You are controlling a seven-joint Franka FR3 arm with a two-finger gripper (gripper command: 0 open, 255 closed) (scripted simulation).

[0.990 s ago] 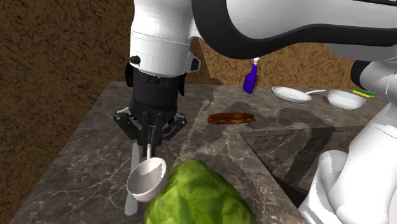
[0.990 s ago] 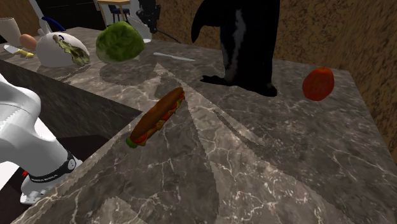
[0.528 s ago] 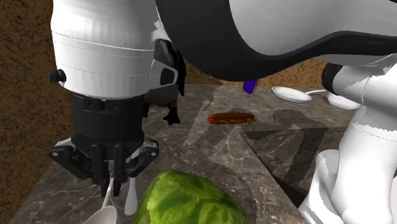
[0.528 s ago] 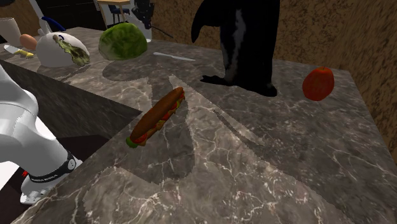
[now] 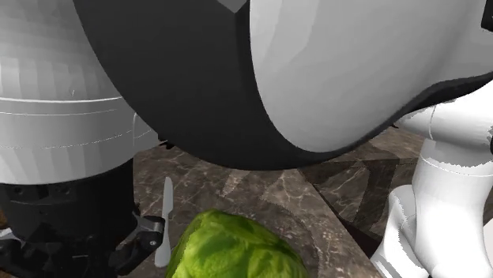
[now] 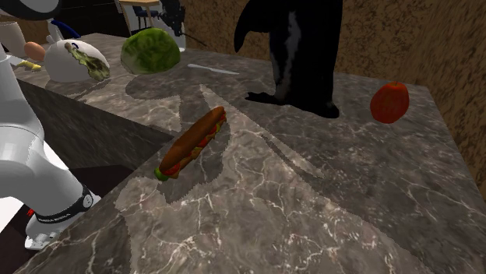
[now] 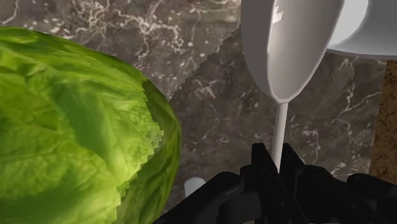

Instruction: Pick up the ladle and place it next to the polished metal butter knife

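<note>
The ladle is pale grey, with its bowl [image 7: 286, 44] out past the fingertips and its thin handle [image 7: 279, 133] running back between them. My black gripper [image 7: 275, 167] is shut on that handle and holds the ladle above the dark marble counter [image 7: 210, 95], close beside a big green lettuce [image 7: 70, 121]. The butter knife [image 5: 166, 221] lies flat on the counter just past the lettuce [image 5: 229, 249], beside the black hand [image 5: 71, 237]. In the second exterior view the gripper [image 6: 173, 14] hangs at the far end above the lettuce [image 6: 150, 50], and the knife [image 6: 214, 70] lies to its right.
A long sandwich [image 6: 191, 144] lies mid-counter, a red tomato [image 6: 389, 101] near the right edge, and a tall black shape [image 6: 300, 54] stands between them. A white bowl of greens [image 6: 75, 61] sits at the far left. My arm's white shell [image 5: 316, 71] blocks most of the shoulder view.
The arm has swung toward the shoulder camera with the ladle still gripped. The ladle bowl has dropped out of that view. The gripper has shifted slightly left in the second exterior view.
</note>
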